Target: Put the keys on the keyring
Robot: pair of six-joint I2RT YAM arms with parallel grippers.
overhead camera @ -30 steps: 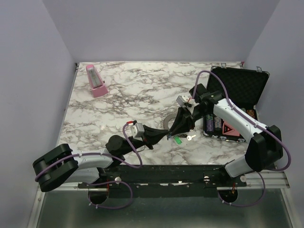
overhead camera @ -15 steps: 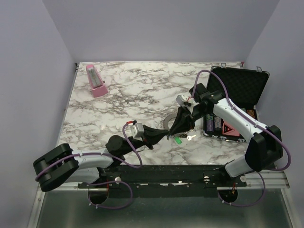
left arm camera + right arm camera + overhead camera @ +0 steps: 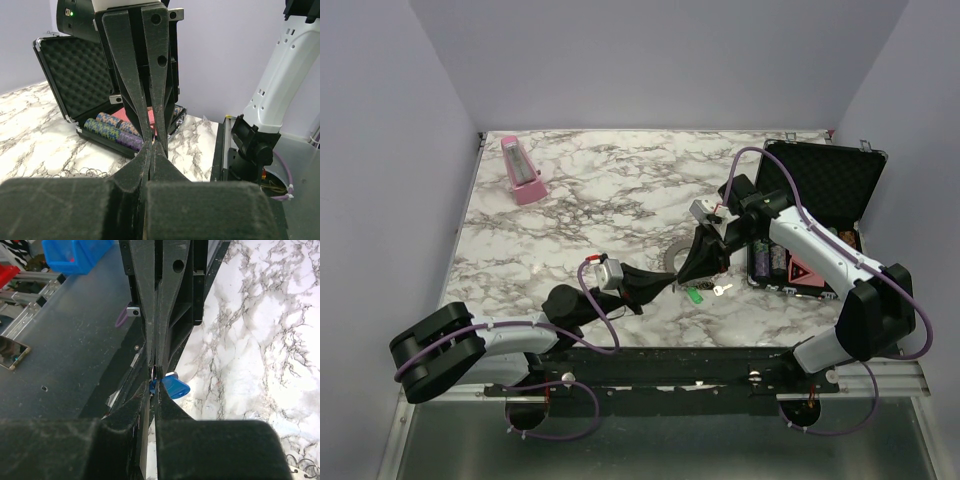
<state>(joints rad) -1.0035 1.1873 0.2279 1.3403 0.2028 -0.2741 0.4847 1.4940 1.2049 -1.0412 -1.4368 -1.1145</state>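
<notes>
Over the last second my right claw has drawn its fingers closer together. In the overhead view both arms otherwise sit almost exactly where they were.

The two claws meet tip to tip above the white-and-grey marbled table, near its front edge. At that meeting point the small blue-headed silver key is up off the table. In my right wrist view its blue plastic head pokes out sideways from the slit between my right fingers, toward 4 o'clock. A glint of silver at 10 o'clock from the head runs into the tips of my left claw. So the key's long axis lies roughly on the 4-to-10 line, across both pairs of fingers; most of the blade is hidden.

My left claw is clamped tight on that blade end. My right claw is narrow, with a thin gap between its fingers and the blue head inside it. I cannot tell whether it presses the head yet.

The flat grey toothed metal keyring lies on the marble at 12 o'clock from the claw tips, partly hidden behind my right fingers. A green-headed key lies at 4 o'clock from the tips, with a plain silver key at 3 o'clock beside it. The open black foam-lined case stands further off at 3 o'clock.
</notes>
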